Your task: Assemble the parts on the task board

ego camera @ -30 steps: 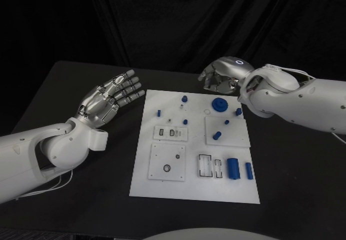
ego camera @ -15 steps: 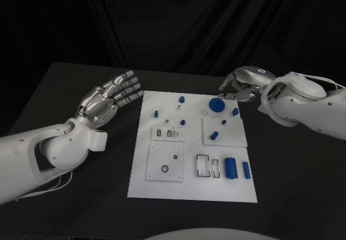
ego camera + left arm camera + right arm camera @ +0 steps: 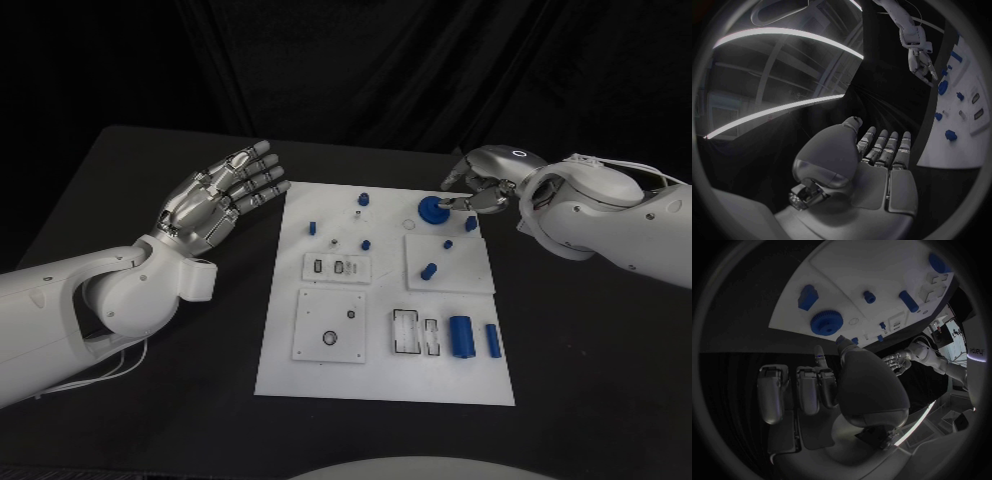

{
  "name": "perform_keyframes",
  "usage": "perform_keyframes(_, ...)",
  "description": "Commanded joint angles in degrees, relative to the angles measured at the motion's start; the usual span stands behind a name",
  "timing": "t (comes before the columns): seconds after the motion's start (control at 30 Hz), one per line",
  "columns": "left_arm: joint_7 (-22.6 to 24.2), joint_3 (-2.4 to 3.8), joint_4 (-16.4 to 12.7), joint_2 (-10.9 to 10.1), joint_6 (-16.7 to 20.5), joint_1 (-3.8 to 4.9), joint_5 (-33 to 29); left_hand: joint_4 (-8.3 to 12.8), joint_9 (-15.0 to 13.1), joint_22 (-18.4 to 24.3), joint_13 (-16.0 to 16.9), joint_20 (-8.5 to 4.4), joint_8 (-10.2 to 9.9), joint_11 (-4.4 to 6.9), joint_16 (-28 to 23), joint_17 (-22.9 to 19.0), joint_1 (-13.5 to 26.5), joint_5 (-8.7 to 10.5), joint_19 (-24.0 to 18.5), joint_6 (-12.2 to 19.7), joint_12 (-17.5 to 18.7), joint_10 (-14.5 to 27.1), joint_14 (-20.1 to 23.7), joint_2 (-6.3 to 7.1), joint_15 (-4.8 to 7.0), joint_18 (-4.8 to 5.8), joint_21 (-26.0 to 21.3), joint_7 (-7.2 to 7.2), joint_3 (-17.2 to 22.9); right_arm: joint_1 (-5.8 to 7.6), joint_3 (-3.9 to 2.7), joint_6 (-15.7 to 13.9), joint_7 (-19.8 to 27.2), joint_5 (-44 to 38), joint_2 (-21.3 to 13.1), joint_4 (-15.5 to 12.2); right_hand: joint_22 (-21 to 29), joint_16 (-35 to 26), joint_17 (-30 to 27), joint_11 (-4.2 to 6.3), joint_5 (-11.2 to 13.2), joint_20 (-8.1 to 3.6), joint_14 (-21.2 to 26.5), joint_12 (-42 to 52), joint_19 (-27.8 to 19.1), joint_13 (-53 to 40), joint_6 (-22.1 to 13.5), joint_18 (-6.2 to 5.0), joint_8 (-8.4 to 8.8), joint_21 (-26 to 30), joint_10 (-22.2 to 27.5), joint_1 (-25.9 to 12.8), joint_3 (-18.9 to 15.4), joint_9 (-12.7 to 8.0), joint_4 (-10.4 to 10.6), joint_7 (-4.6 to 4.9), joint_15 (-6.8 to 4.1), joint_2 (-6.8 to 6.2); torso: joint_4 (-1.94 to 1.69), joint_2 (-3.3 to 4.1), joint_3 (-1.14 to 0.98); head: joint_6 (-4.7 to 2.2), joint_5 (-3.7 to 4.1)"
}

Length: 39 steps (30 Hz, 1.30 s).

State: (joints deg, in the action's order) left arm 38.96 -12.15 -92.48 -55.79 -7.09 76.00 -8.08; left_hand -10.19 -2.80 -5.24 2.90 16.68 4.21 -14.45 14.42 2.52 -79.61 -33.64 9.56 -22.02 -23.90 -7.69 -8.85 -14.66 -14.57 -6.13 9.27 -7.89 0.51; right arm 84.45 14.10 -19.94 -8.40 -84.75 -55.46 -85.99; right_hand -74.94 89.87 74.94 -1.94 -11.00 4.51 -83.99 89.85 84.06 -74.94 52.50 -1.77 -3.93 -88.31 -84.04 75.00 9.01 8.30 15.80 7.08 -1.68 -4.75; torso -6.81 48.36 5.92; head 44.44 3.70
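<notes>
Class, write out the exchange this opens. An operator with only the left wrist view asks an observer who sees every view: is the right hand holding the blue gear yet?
Observer: No. In the right wrist view the right hand holds nothing. The blue gear lies on the task board ahead of it, with a gap between them.
Operator: What lies at the board's near end?
Observer: In the head view, a large blue cylinder lies at the near right, with a slimmer blue cylinder beside it.
Operator: Where is my left hand relative to the board?
Observer: The left hand hovers palm up beside the board's far left corner.

Left hand (image 3: pixel 216 198) spread, right hand (image 3: pixel 483 180) curled.
</notes>
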Motion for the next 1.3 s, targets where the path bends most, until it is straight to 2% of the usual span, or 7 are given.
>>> perform_keyframes(0.03, 11.2, 0.04, 0.1, 0.1, -1.2, -0.05, -0.2, 0.0, 0.0, 0.0, 0.1, 0.12, 0.1, -0.45, 0.3, 0.1, 0.5, -0.21, 0.0, 0.1, -0.3, 0.1, 0.0, 0.14, -0.36, 0.33, 0.2, -0.35, 0.4, -0.27, -0.02, 1.7, -2.4, -1.1, 0.2, 0.3, -13.0, 0.1, 15.1, 0.19, 0.3, 0.15, -6.0, 0.1, 4.2, -15.1, -0.4, 1.05, 0.17, -0.2, -6.0, 0.2, -0.1, -0.1, -0.2, -0.16, -0.06, -0.44, -0.04, 0.01, 0.04, -0.08, 0.11)
perform_keyframes(0.33, 11.1, 0.04, 0.3, 0.1, -1.3, -0.07, -0.2, 0.0, 0.0, 0.0, 0.1, 0.12, 0.1, -0.45, 0.3, 0.1, 0.5, -0.21, 0.0, 0.1, -0.3, 0.1, 0.0, 0.14, -0.36, 0.33, 0.2, -0.35, 0.4, -0.58, -0.02, 3.1, -2.9, -1.2, 1.0, 1.0, -12.3, 0.1, 15.1, 0.34, 0.2, -0.02, -6.0, 0.1, 3.7, -15.1, -2.9, 0.82, 0.30, 0.3, -6.0, 2.0, 0.0, -0.8, -1.5, -0.26, -0.22, -0.88, 0.00, -0.03, 0.12, -0.11, 0.20)
perform_keyframes(0.6, 11.0, 0.04, 0.4, 0.2, -1.4, -0.07, -0.2, 0.0, 0.0, -0.1, 0.1, 0.12, 0.1, -0.48, 0.3, 0.1, 0.6, -0.19, 0.0, 0.1, -0.3, 0.1, 0.0, 0.14, -0.43, 0.42, 0.3, -0.38, 0.6, -1.16, -0.03, 3.5, -2.7, -1.2, 1.9, 1.7, -12.3, 0.1, 15.1, 0.37, 0.1, -0.07, -6.0, 0.1, 3.6, -15.1, -2.2, 0.81, -0.28, 0.3, -6.0, 2.6, 0.0, -0.6, -2.0, -0.27, -0.26, -0.95, 0.19, -0.05, 0.11, -0.05, -0.03)
perform_keyframes(0.73, 10.9, 0.04, 0.5, 0.1, -1.4, -0.08, -0.2, 0.0, 0.0, -0.1, 0.1, 0.12, 0.1, -0.48, 0.3, 0.1, 0.6, -0.19, 0.0, 0.1, -0.3, 0.1, 0.0, 0.14, -0.43, 0.42, 0.3, -0.38, 0.6, -1.51, -0.04, 3.1, -2.2, -1.2, 2.1, 1.9, -12.4, 0.1, 15.1, 0.44, 1.3, -0.13, -6.0, 0.1, 3.7, -15.1, -1.4, 0.84, -0.78, 0.3, -6.0, 2.1, -0.5, -0.1, -1.6, -0.36, -0.32, -1.25, 0.18, -0.05, 0.09, 0.05, -0.17)
perform_keyframes(0.9, 10.7, 0.04, 0.6, 0.2, -1.4, -0.09, -0.2, 0.0, 0.0, 0.0, 0.1, 0.13, 0.1, -0.51, 0.4, 0.1, 0.6, -0.19, 0.0, 0.2, -0.3, 0.1, 0.0, 0.11, -0.46, 0.47, 0.2, -0.41, 0.7, -1.79, -0.04, 2.7, -1.8, -1.2, 2.2, 2.0, -12.4, 0.1, 15.1, 0.57, 2.8, -0.21, -6.0, 0.1, 3.7, -15.1, -2.0, 0.84, -0.51, 0.3, -6.0, 1.8, -0.9, 0.0, -1.1, -0.54, -0.43, -1.79, 0.15, -0.04, 0.05, 0.12, -0.14)
perform_keyframes(1.0, 10.7, 0.04, 0.6, 0.2, -1.5, -0.09, -0.2, 0.0, 0.0, 0.0, 0.1, 0.12, 0.1, -0.56, 0.4, 0.1, 0.7, -0.18, 0.0, 0.2, -0.3, 0.1, 0.0, 0.04, -0.54, 0.56, 0.3, -0.47, 0.9, -1.85, -0.04, 2.7, -1.7, -1.2, 2.2, 2.0, -12.5, 0.1, 15.1, 0.59, 2.9, -0.22, -6.0, 0.1, 3.7, -15.1, -2.1, 0.85, -0.50, 0.3, -6.0, 1.8, -0.9, 0.0, -1.0, -0.56, -0.45, -1.84, 0.01, -0.01, 0.01, 0.12, 0.08)
perform_keyframes(1.3, 10.5, 0.04, 0.7, 0.3, -1.6, -0.10, -0.2, 0.0, 0.0, 0.0, 0.1, 0.11, 0.1, -0.61, 0.5, 0.1, 0.7, -0.18, 0.0, 0.1, -0.4, 0.1, 0.0, 0.01, -0.57, 0.61, 0.2, -0.51, 1.0, -1.96, -0.04, 3.3, -1.7, -1.2, 3.0, 2.5, -12.4, 0.1, 15.1, 0.72, 3.4, -0.32, -6.0, 0.1, 3.7, -15.1, -1.6, 0.82, -0.85, 0.3, -6.0, 2.3, -0.9, 0.4, -1.0, -0.71, -0.56, -2.22, 0.13, 0.00, 0.05, 0.05, 0.11)
